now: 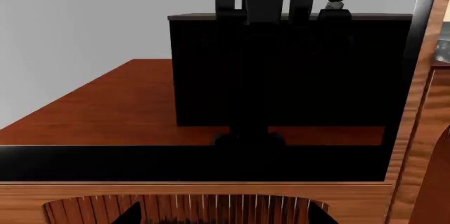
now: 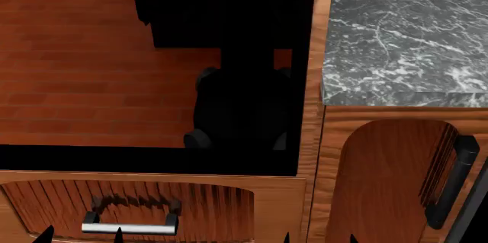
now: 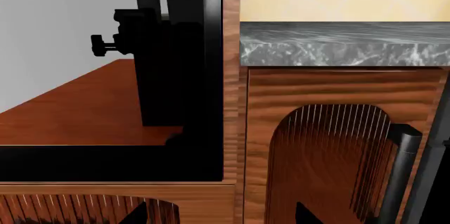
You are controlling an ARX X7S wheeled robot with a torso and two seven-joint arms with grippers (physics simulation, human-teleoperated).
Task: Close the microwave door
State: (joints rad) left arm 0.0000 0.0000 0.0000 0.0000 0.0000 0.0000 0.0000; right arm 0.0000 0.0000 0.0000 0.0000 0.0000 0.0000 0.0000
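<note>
The microwave door (image 2: 99,60) is a glossy black panel whose dark glass mirrors red brick floor and my own dark body. It lies flat in line with the wood frame around the microwave (image 2: 309,111), and no gap shows at its edges. It also fills the left wrist view (image 1: 105,108) and the left half of the right wrist view (image 3: 70,113). My left gripper (image 2: 82,235) is open in front of the ribbed drawer below the door, holding nothing (image 1: 223,216). My right gripper (image 2: 320,237) is open near the frame post, also holding nothing (image 3: 221,214).
Below the door is a ribbed wooden drawer front (image 2: 206,203) with a silver bar handle (image 2: 130,228). To the right stand a wooden cabinet door (image 2: 381,180) with a black handle (image 2: 450,180) and a grey marble countertop (image 2: 404,31).
</note>
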